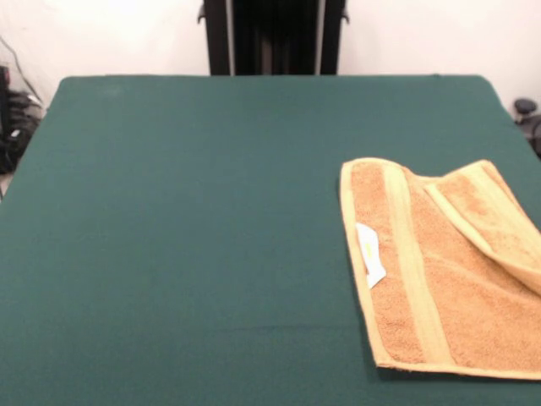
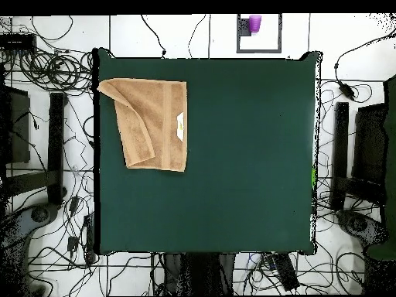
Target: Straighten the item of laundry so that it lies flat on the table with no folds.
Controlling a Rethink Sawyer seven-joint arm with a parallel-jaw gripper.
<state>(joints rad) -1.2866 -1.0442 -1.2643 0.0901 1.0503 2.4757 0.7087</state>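
The orange-tan terry towel [image 1: 456,279] lies on the dark green table [image 1: 186,228] at the right side of the front view. A paler band runs along it and a small white label [image 1: 369,254] lies near its left hem. Its far right corner is folded over onto the towel. In the overhead view the towel [image 2: 155,120] lies at the table's upper left, with the fold running down its left side, and the label [image 2: 180,126] at its right hem. The gripper shows in neither view.
The robot's black pedestal [image 1: 272,35] stands at the table's far edge. In the overhead view, cables and stands [image 2: 46,139] lie on the floor around the table [image 2: 247,170], and a purple cup [image 2: 254,23] sits beyond its top edge.
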